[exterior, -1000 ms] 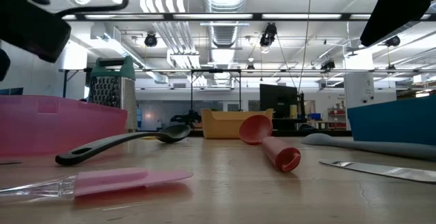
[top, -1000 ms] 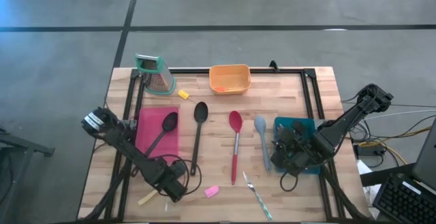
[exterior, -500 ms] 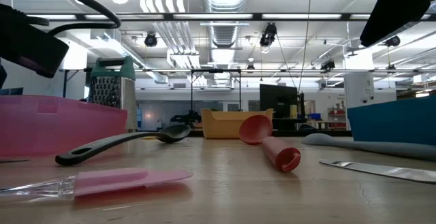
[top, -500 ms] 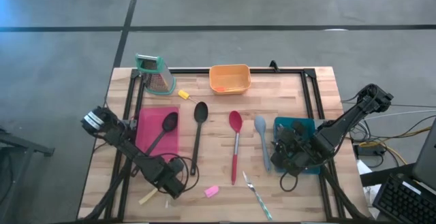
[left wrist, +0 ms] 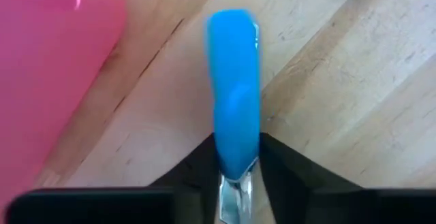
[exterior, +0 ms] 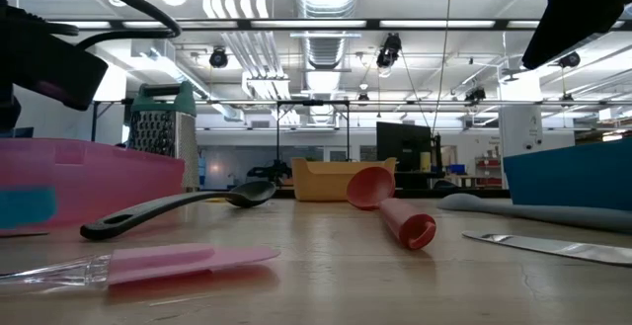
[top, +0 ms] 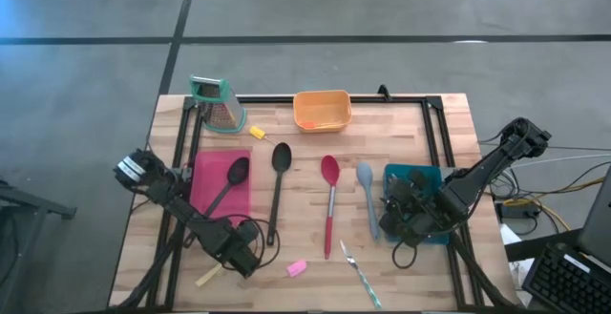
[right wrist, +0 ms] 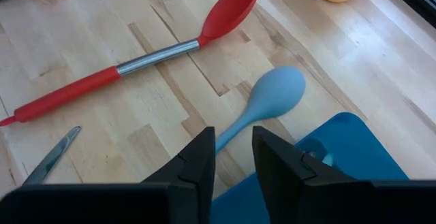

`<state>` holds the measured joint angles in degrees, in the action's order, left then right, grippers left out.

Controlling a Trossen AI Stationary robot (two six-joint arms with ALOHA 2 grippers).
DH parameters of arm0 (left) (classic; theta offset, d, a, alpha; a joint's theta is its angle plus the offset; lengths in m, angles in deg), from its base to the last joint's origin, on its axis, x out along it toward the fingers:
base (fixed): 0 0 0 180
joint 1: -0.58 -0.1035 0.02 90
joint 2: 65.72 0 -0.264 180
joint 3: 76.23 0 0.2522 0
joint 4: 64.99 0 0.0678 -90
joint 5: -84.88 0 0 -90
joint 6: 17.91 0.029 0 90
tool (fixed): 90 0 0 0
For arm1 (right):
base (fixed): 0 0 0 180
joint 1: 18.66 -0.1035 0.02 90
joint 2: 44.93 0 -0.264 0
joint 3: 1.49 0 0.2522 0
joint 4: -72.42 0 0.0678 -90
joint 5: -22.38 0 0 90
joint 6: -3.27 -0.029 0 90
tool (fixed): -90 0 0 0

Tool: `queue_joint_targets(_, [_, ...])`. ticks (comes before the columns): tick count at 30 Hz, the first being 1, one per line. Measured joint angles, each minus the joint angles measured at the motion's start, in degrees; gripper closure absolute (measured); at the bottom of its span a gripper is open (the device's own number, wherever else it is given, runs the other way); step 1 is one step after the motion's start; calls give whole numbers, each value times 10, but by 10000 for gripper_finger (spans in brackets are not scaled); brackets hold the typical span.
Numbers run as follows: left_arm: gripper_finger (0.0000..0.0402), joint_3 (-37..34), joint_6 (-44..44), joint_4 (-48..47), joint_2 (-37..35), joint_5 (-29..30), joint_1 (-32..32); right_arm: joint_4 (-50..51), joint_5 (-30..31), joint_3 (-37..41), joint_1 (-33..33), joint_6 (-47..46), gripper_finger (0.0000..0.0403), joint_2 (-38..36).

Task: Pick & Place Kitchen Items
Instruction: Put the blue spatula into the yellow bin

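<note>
Since the earlier frame the left gripper (left wrist: 235, 157) has closed on a small blue tool (left wrist: 235, 105), lower left of the high view beside the pink tray (top: 205, 182). The right gripper (right wrist: 234, 157) (fingers close together, holding nothing) hangs over the blue tray (right wrist: 340, 163). Wooden table (top: 410, 128); grey concrete floor around it.

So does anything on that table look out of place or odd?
Mostly no: the utensils lie scattered but intact, nothing spilled. One oddity: a black spoon rests half on the pink tray, its handle poking off the edge onto the table.
</note>
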<state>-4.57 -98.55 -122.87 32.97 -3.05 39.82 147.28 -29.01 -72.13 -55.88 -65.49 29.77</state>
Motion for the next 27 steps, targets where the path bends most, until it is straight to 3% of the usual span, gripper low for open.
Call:
queue_joint_targets(5, [375, 0, 13, -1, -5, 1, -1, -1, 0, 1, 0, 0, 331, 0])
queue_joint_targets(18, [377, 28, 36, -9, -16, -2, -1, -2, 0, 1, 0, 0, 351, 0])
queue_joint_targets(27, [377, 50, 64, -23, -42, 12, -1, -2, 0, 2, 0, 0, 327, 0])
